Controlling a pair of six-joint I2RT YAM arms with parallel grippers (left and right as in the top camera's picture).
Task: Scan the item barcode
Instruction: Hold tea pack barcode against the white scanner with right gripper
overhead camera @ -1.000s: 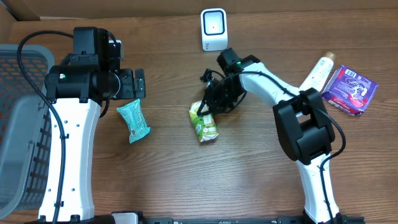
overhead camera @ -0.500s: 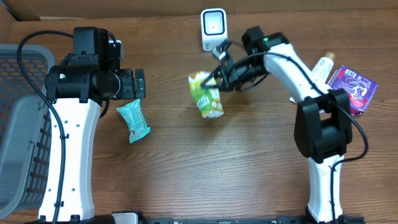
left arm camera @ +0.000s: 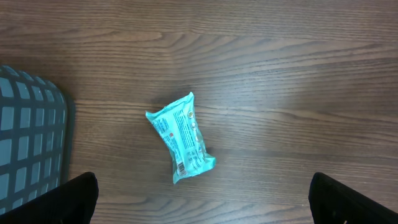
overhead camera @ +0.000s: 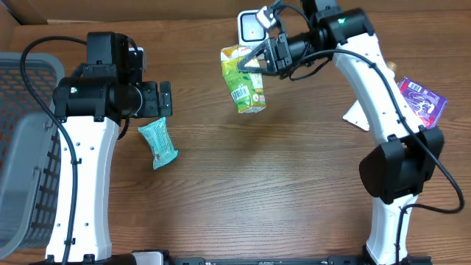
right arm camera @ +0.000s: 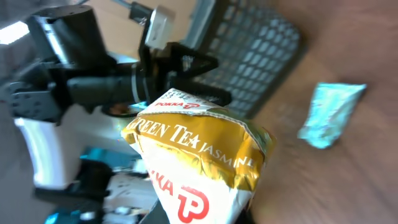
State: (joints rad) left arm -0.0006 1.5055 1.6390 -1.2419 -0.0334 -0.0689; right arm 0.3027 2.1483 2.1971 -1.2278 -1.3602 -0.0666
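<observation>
A green and gold jasmine green tea carton (overhead camera: 243, 79) hangs in the air, tilted, with my right gripper (overhead camera: 266, 56) shut on its upper edge. It sits just below and left of the white barcode scanner (overhead camera: 252, 26) at the table's far edge. The right wrist view is partly filled by the carton (right arm camera: 198, 155), which hides most of the fingers. My left gripper (overhead camera: 163, 99) stands open above a teal snack packet (overhead camera: 157, 143). In the left wrist view the packet (left arm camera: 181, 137) lies flat on the wood, and its barcode end points toward the dark fingertips (left arm camera: 71, 200) at the bottom corners.
A grey mesh basket (overhead camera: 22, 140) stands at the left edge. A purple packet (overhead camera: 422, 103) and a white bottle (overhead camera: 357, 114), partly behind the right arm, lie at the right. A cardboard wall runs along the back.
My right gripper has lifted the tea carton off the table and carried it back and up toward the scanner. The left arm and the teal packet have not moved.
</observation>
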